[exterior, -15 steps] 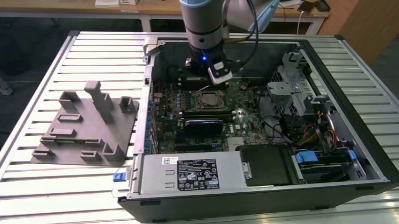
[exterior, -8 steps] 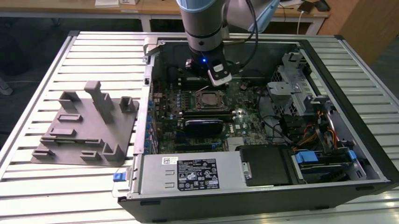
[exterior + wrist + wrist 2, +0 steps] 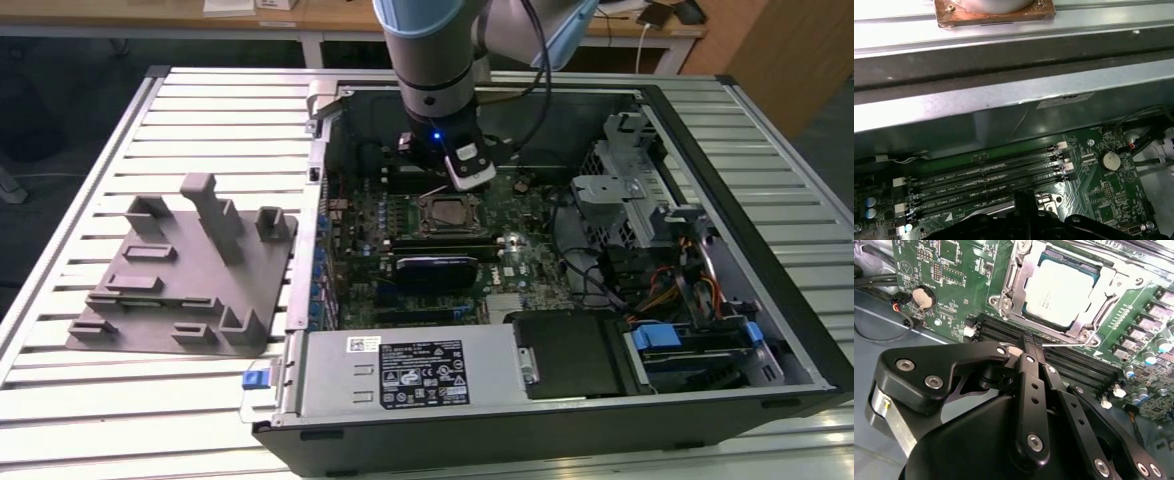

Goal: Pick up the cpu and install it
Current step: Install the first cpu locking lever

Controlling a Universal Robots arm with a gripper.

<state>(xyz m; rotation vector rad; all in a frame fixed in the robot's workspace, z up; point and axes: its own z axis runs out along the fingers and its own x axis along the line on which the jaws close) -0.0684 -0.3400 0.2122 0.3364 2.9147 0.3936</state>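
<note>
The cpu point(image 3: 1061, 287) lies flat in the motherboard socket, its silver top showing inside the metal frame point(image 3: 1014, 285). In the exterior view the socket with the cpu point(image 3: 447, 212) sits mid-board inside the open computer case. My gripper point(image 3: 454, 186) hangs just above and behind the socket. In the second wrist view its black fingers point(image 3: 1026, 390) are pressed together with nothing between them, and the gripper point(image 3: 1030, 349) ends over the memory slots beside the socket, apart from the cpu. A dark part of the gripper point(image 3: 1024, 212) shows in the first wrist view.
Empty memory slots point(image 3: 1004, 330) run alongside the socket. A coin battery point(image 3: 1110, 160) and cables sit by the case wall point(image 3: 1004, 105). The power supply box point(image 3: 414, 372) fills the case front, with a drive cage point(image 3: 627, 190) at the exterior view's right. A grey fixture point(image 3: 187, 270) stands outside.
</note>
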